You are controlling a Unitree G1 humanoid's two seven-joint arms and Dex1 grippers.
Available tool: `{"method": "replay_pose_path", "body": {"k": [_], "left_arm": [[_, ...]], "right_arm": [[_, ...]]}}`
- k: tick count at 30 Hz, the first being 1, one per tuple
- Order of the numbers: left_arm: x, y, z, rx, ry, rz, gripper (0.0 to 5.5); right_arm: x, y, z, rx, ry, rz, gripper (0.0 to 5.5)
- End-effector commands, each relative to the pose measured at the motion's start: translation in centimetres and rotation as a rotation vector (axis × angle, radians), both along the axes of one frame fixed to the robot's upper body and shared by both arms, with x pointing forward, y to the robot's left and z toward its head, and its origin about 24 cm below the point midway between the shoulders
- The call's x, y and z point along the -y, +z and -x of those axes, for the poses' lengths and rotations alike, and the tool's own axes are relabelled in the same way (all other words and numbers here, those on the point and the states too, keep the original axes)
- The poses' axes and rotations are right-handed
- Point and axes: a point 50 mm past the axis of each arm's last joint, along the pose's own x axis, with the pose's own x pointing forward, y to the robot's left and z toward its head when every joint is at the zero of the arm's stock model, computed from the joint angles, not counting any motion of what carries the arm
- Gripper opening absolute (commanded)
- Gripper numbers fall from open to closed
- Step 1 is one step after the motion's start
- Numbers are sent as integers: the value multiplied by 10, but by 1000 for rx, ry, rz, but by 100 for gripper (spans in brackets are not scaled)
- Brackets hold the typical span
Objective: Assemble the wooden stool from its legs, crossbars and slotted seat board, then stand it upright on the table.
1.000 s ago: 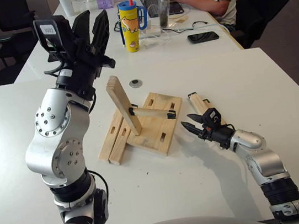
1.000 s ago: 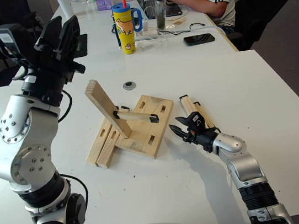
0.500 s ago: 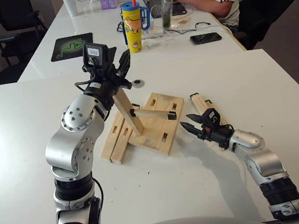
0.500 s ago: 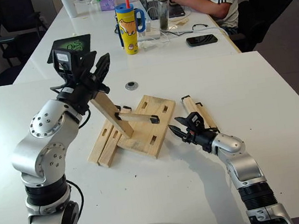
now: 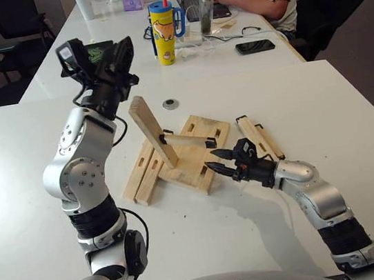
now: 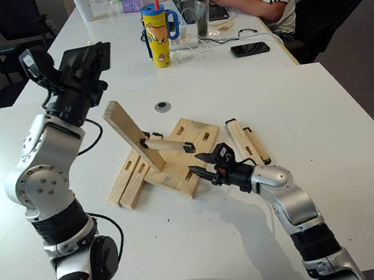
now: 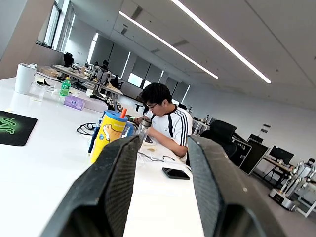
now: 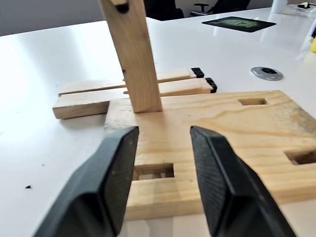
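Observation:
The slotted seat board (image 5: 199,151) lies flat at the table's middle. One wooden leg (image 5: 152,132) stands tilted in it, and a black-tipped crossbar (image 5: 188,140) runs from that leg over the board. Two more legs (image 5: 142,179) lie side by side, along the board's left edge. Another pair of sticks (image 5: 260,138) lies to its right. My left gripper (image 5: 114,58) is open and empty, raised above and behind the standing leg. My right gripper (image 5: 212,161) is open, low at the board's near right edge. In the right wrist view its fingertips (image 8: 129,134) frame a slot (image 8: 153,171).
On the far table stand a yellow cup (image 5: 164,35) and a bottle (image 5: 205,8), with a phone (image 5: 255,47) and a dark mat (image 5: 94,52). A person sits behind them. A round metal grommet (image 5: 169,103) sits behind the board. Bare tabletop lies in front.
My left gripper dipped to the top of the standing leg, then drew back up and to the left, still open. My right gripper slid left to the seat board's edge.

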Motion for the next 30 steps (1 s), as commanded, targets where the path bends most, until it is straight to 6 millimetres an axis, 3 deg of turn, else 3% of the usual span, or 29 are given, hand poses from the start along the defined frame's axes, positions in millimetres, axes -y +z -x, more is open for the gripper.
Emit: {"method": "replay_pose_path", "body": {"k": [1,6,12,17,24,30], "left_arm": [[-12,-3,-5,-31,52,-9,179],[-20,-9,-7,-56,87,-5,179],[-26,-15,-8,-74,106,0,179],[-31,-23,-7,-95,130,2,179],[-32,-29,-6,-111,133,-5,179],[-27,-37,-3,-136,85,-92,179]], "right_arm": [[-10,-3,2,-98,105,84,193],[-19,-24,10,-205,234,211,193],[-23,-30,-1,-123,212,340,193],[-9,-37,-4,-73,161,471,193],[20,-26,-6,-32,160,518,193],[23,-23,-9,-14,167,505,193]]}}
